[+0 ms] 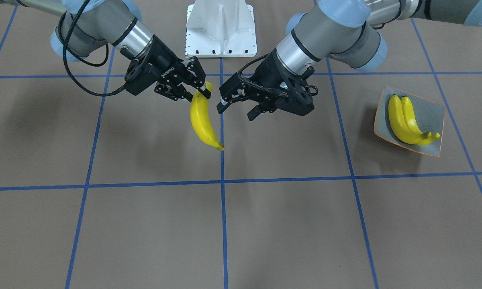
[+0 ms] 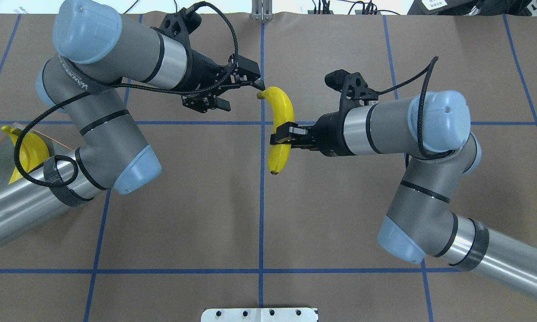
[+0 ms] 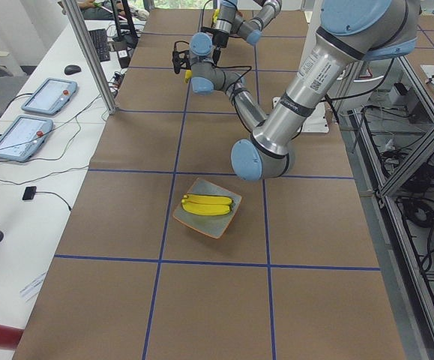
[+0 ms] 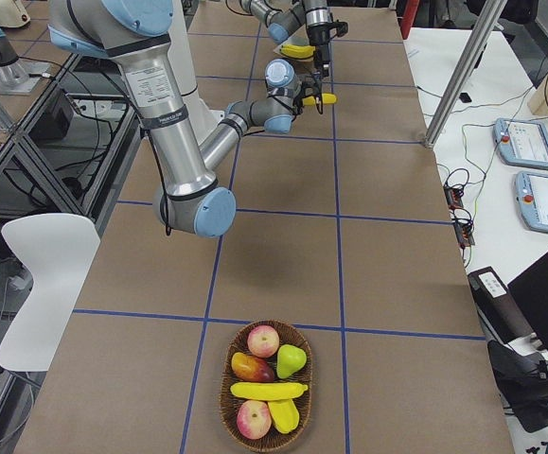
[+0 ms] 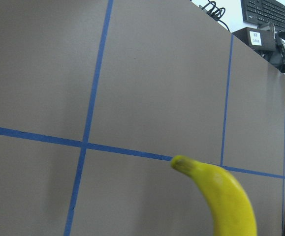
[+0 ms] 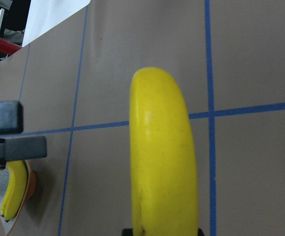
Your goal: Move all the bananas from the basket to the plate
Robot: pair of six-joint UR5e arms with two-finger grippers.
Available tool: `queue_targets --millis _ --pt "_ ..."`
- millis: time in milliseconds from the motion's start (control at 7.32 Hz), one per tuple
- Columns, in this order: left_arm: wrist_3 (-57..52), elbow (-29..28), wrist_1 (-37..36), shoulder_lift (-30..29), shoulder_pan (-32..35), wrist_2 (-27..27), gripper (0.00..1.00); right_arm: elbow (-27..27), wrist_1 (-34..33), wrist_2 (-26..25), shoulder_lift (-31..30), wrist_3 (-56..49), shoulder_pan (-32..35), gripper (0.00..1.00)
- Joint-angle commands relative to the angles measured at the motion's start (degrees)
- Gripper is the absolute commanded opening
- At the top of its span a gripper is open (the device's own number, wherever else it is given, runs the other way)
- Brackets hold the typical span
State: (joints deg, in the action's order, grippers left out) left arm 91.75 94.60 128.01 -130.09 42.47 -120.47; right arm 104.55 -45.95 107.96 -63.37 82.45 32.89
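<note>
Handover stage, by the look of it: grips a banana (image 1: pixel 203 120) in the clenched right end effector (image 1: pixel 201 91), aloft over the middle of the desk (image 1: pixel 144 224), with the left end effector (image 1: pixel 241 108) spread wide and empty just beside one tip. Shows two bananas (image 1: pixel 405 120) lying on the plate (image 1: pixel 431 116) well off to the left, and one more banana (image 4: pixel 268 390) in the basket (image 4: pixel 224 392) at the far right end. Calls next for closing the left end effector on the free end, loosening the right only once that hold looks firm, then carrying across to the plate.
</note>
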Motion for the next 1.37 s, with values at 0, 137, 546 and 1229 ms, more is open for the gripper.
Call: queue_targets --millis 0,137,546,1229 --pt "0.45 -0.38 0.14 -0.60 -1.07 0.06 0.99 0.03 -0.10 -2.49 1.94 -0.44 -2.22 0.00" --pt "0.54 -0.38 0.05 -0.60 -1.42 0.06 0.99 -0.14 -0.10 -2.49 2.29 -0.44 -2.22 0.00" --pt "0.80 -0.47 0.14 -0.60 -2.56 0.06 0.98 0.04 -0.19 -2.58 3.16 -0.62 -2.22 0.00" --pt "5.26 -0.38 0.14 -0.60 -2.65 0.06 0.00 0.04 -0.10 -2.58 3.43 -1.85 -2.22 0.11"
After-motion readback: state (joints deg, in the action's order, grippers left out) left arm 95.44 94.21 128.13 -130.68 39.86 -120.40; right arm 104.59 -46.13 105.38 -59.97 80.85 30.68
